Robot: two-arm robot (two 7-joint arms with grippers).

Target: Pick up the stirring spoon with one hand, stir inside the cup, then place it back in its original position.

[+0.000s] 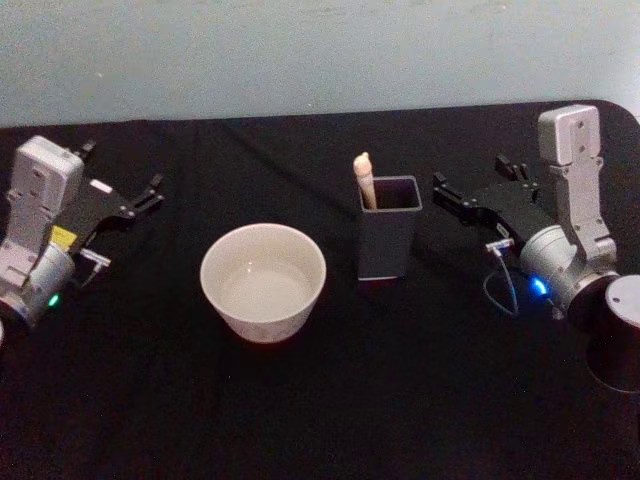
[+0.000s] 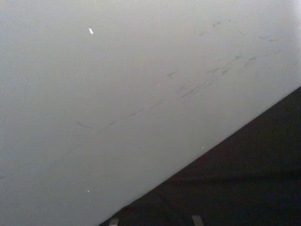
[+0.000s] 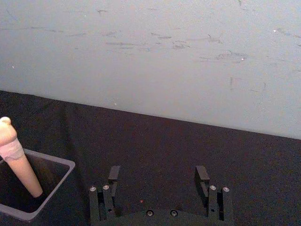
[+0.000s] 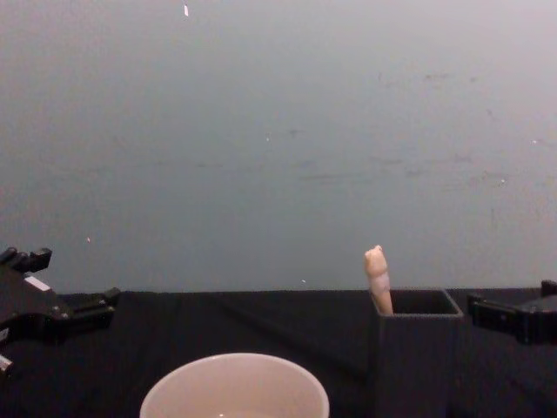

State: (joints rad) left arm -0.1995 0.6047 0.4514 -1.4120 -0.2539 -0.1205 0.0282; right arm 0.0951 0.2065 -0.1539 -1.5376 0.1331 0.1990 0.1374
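Near the middle of the head view, the stirring spoon (image 1: 365,180) is stood in the dark holder (image 1: 388,240) beside the cup (image 1: 263,281), and the holder could be knocked over by the open right hand (image 1: 450,192).

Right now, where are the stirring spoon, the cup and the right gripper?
stirring spoon (image 1: 364,176): head view, on its cream handle above the dark holder.
cup (image 1: 299,296): head view, on its outer wall.
right gripper (image 3: 159,176): right wrist view, midway between its open fingertips.
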